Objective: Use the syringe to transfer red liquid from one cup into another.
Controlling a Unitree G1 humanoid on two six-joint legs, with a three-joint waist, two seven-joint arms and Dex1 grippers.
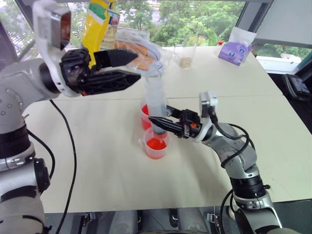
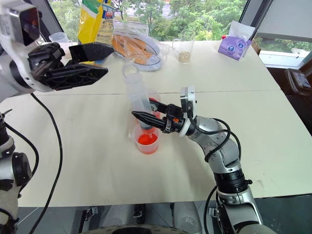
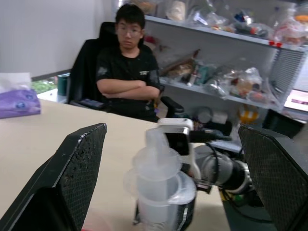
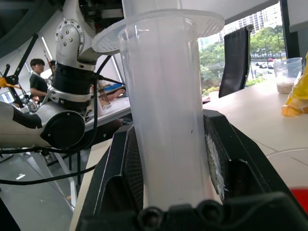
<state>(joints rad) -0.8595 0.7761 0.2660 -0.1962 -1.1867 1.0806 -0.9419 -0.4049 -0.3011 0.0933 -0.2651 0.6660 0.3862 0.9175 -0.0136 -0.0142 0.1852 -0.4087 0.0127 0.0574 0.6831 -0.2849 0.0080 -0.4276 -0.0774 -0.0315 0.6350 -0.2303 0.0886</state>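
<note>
The clear syringe stands nearly upright over the middle of the table, leaning a little, with its barrel looking empty. Its lower end dips into the smaller cup, which holds red liquid. My right gripper is shut on the lower barrel, coming in from the right. The larger cup stands just behind, also with red liquid, partly hidden by the syringe. My left gripper hangs open above and to the left of the syringe's top flange, its fingers wide apart and not touching it.
At the table's far side stand a yellow bag, a wrapped dish of orange food, a clear glass with grains and a purple tissue pack. A person sits with arms crossed beyond the table.
</note>
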